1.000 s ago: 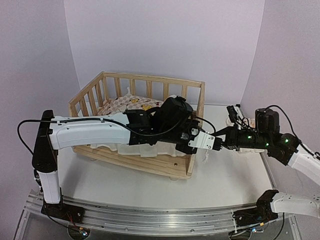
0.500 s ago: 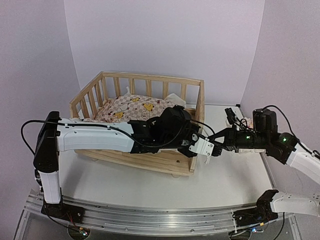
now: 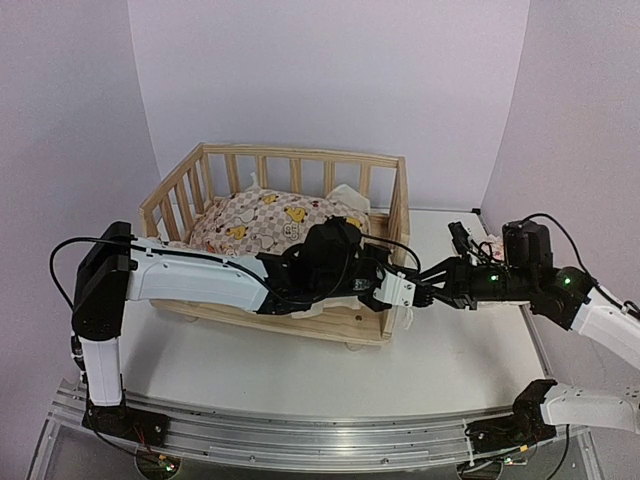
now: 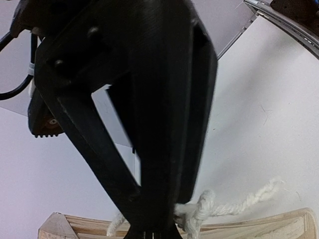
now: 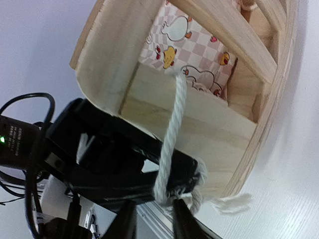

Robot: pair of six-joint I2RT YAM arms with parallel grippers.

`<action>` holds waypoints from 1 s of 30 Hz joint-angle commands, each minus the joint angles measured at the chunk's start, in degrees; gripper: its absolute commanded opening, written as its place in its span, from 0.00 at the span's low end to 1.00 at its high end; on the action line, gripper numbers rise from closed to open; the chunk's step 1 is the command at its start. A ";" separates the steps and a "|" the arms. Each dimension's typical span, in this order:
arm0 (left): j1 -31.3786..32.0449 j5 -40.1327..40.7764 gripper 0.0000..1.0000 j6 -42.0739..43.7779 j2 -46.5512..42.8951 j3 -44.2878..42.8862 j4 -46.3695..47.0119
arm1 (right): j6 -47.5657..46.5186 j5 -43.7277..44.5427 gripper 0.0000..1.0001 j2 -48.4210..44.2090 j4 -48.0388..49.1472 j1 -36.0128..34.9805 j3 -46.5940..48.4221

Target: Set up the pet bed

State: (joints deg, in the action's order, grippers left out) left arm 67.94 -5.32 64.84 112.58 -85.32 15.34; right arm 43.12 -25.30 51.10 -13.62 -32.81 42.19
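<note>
The pet bed (image 3: 300, 154), a light-wood slatted frame, stands left of centre with a pink-checked duck cushion (image 3: 270, 220) in it. My left arm reaches across its front. At the front right corner my left gripper (image 3: 398, 291) (image 4: 151, 233) is shut on a white rope (image 4: 208, 205) (image 5: 172, 132) near its knot. The rope comes down from the bed's end panel (image 5: 199, 119) and wraps over the left fingers (image 5: 124, 172). My right gripper (image 3: 422, 296) (image 5: 155, 224) stands right beside that knot. Its jaws are apart and hold nothing. A frayed rope end (image 3: 409, 318) hangs at the corner.
The bed's wooden rim (image 4: 279, 226) lies right under the left fingers. A small pale object (image 3: 492, 245) sits on the white table (image 3: 450, 350) behind my right arm. The table's metal rail (image 3: 300, 430) runs along the near edge.
My left arm has dropped a little lower along the bed's front, uncovering more of the cushion. The right gripper's jaws have parted.
</note>
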 commanded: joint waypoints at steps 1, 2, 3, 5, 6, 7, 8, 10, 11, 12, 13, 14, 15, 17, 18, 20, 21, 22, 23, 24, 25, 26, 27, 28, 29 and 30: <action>-3.35 3.63 0.00 0.18 2.36 2.14 2.75 | -3.56 3.94 0.38 -1.54 -8.69 -0.41 1.30; -3.54 3.68 0.00 0.31 2.49 2.42 2.99 | -4.53 5.10 0.40 -1.89 -10.26 -0.42 2.08; -3.68 3.73 0.00 0.33 2.64 2.60 3.15 | -5.43 6.28 0.41 -2.22 -11.74 -0.43 2.93; -3.92 3.81 0.00 0.15 2.90 2.89 3.39 | -7.08 8.71 0.43 -2.59 -14.77 -0.41 4.49; -3.97 3.85 0.00 0.08 2.97 3.03 3.38 | -7.99 10.11 0.43 -2.66 -16.23 -0.42 5.29; -3.97 3.84 0.00 0.04 3.02 3.15 3.35 | -8.87 11.20 0.41 -2.55 -17.28 -0.42 5.87; -3.97 3.81 0.00 0.05 3.09 3.26 3.26 | -9.72 12.20 0.39 -2.30 -17.97 -0.41 6.37; -4.04 3.82 0.00 0.10 3.17 3.40 3.09 | -11.61 14.28 0.32 -1.72 -18.74 -0.32 7.13; -4.10 3.82 0.00 0.10 3.17 3.42 2.95 | -12.40 15.95 0.29 -1.31 -18.88 -0.23 7.43; -4.17 3.82 0.00 0.06 3.19 3.45 2.80 | -12.80 17.68 0.27 -0.95 -18.98 -0.06 7.65; -4.29 3.79 0.00 -0.02 3.17 3.50 2.69 | -13.02 19.13 0.26 -0.36 -18.94 0.31 7.92; -4.37 3.71 0.00 -0.09 3.07 3.62 2.62 | -13.08 19.88 0.25 0.54 -18.86 0.94 8.20; -4.45 3.67 0.00 -0.14 2.99 3.75 2.60 | -13.26 19.80 0.25 1.76 -18.61 1.57 8.51; -4.59 3.50 0.00 -0.16 2.94 3.94 2.67 | -13.40 17.88 0.28 4.58 -17.46 2.46 9.12; -4.66 3.43 0.00 -0.16 2.90 4.00 2.68 | -13.36 16.04 0.31 6.15 -16.27 2.85 9.40; -4.86 3.31 0.00 -0.08 2.87 4.02 2.75 | -13.42 12.72 0.43 7.89 -13.18 3.23 9.33; -4.95 3.22 0.00 -0.08 2.91 4.02 2.78 | -14.08 11.11 0.46 8.22 -11.44 3.38 9.09; -5.06 3.09 0.00 -0.11 2.90 3.98 2.84 | -15.19 10.05 0.47 8.14 -10.43 3.43 8.66; -5.15 2.94 0.00 -0.24 2.84 3.92 2.85 | -16.59 9.09 0.47 7.60 -8.30 3.45 7.68; -5.18 2.79 0.00 -0.40 2.86 3.82 2.82 | -17.61 8.46 0.47 7.17 -6.94 3.47 6.77; -5.20 2.66 0.00 -0.55 2.93 3.71 2.76 | -18.38 7.89 0.46 6.89 -5.91 3.48 6.00; -5.23 2.56 0.00 -0.64 3.00 3.58 2.60 | -18.82 6.97 0.44 7.07 -4.73 3.47 5.69; -5.25 2.51 0.00 -0.68 3.05 3.49 2.46 | -18.89 5.34 0.43 7.62 -3.45 3.50 5.51; -5.27 2.49 0.00 -0.68 3.08 3.41 2.33 | -18.65 3.44 0.43 8.36 -2.09 3.54 5.39; -5.28 2.50 0.00 -0.69 3.10 3.36 2.21 | -18.12 1.95 0.42 9.00 -0.67 3.54 5.25; -5.28 2.46 0.00 -0.75 3.12 3.29 2.06 | -17.69 0.44 0.42 9.29 0.52 3.54 4.77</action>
State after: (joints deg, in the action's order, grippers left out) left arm 66.25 -7.28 64.67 113.73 -83.11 22.57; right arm 26.72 -16.57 59.21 -21.78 -29.52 48.05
